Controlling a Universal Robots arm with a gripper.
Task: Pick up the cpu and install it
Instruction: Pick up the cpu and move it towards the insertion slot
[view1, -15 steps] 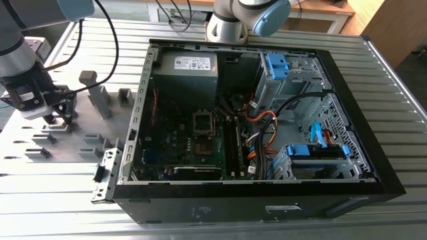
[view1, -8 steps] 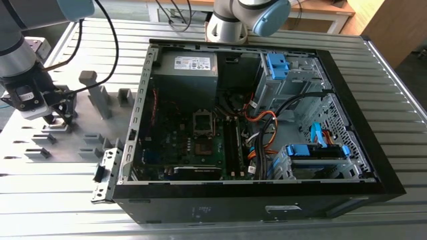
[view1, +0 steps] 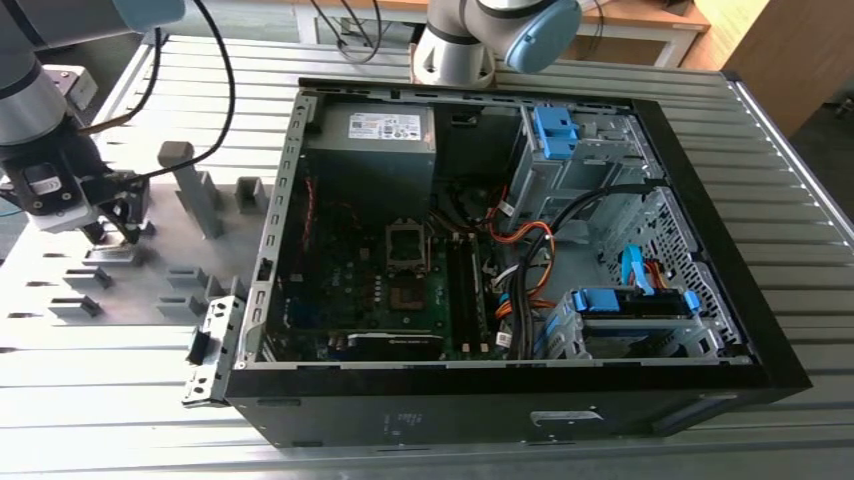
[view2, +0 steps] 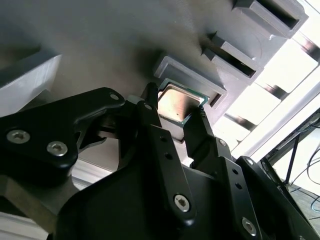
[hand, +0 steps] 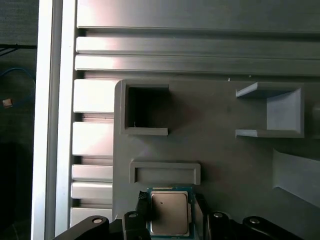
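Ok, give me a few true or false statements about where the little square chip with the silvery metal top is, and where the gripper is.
1. The small, thin, square, silvery-topped cpu sits between the fingers of the black gripper. True.
2. The cpu is seated inside the big black computer case. False: it is at the grey moulded plastic tray, on the exterior view's left of the case.
3. The computer case lies open, with its inside showing. True.
4. The gripper hangs inside the computer case. False: it is over the tray, outside the case.
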